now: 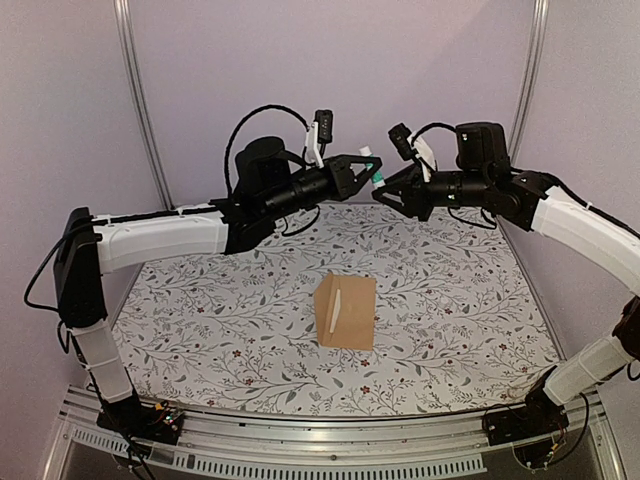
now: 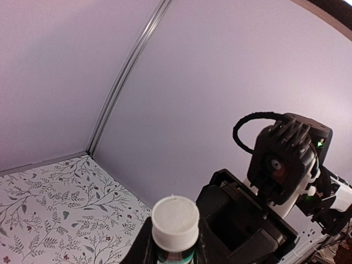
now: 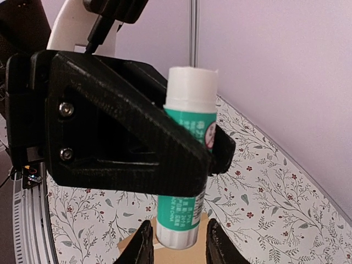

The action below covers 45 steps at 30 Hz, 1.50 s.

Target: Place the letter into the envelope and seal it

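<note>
The tan envelope (image 1: 346, 311) lies flat mid-table, and a thin cream strip of the letter (image 1: 337, 308) shows on its face. High above the far side of the table, my left gripper (image 1: 365, 172) is shut on a green glue stick (image 1: 372, 165) with a white cap (image 2: 175, 220). In the left wrist view the left gripper (image 2: 175, 250) has a finger on either side of the stick, just below the cap. My right gripper (image 3: 179, 245) faces it, open. Its fingertips (image 3: 144, 246) straddle the glue stick's (image 3: 179, 214) bottom end with a small gap on each side. The envelope (image 3: 187, 252) shows far below.
The floral tablecloth (image 1: 200, 320) covers the table. Lilac walls with metal poles (image 1: 140, 100) close the back and sides. The two wrists nearly meet tip to tip in mid-air, and the right arm's camera housing (image 2: 289, 159) sits close in front of the left wrist.
</note>
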Each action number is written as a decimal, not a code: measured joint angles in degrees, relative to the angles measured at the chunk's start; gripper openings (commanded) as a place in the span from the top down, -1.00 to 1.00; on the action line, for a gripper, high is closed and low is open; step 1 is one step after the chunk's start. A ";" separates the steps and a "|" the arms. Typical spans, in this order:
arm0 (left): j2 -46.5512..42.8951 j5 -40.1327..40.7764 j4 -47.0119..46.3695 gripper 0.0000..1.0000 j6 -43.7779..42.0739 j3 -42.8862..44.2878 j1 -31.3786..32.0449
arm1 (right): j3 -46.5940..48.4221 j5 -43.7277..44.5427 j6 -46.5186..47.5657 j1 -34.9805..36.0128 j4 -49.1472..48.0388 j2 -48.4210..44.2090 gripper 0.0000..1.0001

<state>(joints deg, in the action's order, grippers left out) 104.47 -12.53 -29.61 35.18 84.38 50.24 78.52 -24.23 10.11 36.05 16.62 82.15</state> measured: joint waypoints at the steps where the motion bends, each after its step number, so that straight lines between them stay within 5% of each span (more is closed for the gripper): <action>1: 0.00 -0.04 -0.02 1.00 0.00 0.00 0.00 | 0.04 -0.31 0.00 0.00 0.00 0.00 0.42; 15: 0.00 -0.72 -0.17 1.00 0.00 0.00 0.00 | 0.72 -3.13 -1.29 -0.50 0.20 0.02 0.86; 25: 0.68 -7.87 -0.94 1.00 -0.04 1.99 -1.25 | 0.09 -40.52 -19.65 -9.55 -13.38 6.99 0.86; 31: 3.48 -16.87 -0.28 1.00 0.04 6.19 -2.45 | -3.02 -54.27 -39.93 -11.26 -32.61 10.40 0.69; 39: 4.31 -20.31 2.03 1.00 -1.09 8.68 -2.58 | -4.81 -58.69 -50.03 -12.44 -39.58 10.80 0.20; 42: 4.28 -16.13 4.24 1.00 -1.66 8.70 -2.97 | -4.92 -57.07 -46.53 -14.03 -31.06 9.49 0.04; 45: 3.65 -10.99 5.53 1.00 -1.33 7.96 -3.30 | 0.39 -42.56 -31.82 -14.29 -13.62 7.76 0.00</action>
<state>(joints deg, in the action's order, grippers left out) 108.12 -23.53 -24.08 33.85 92.33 46.94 78.91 -66.78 -21.71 21.76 3.01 89.91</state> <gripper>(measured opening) 0.165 0.484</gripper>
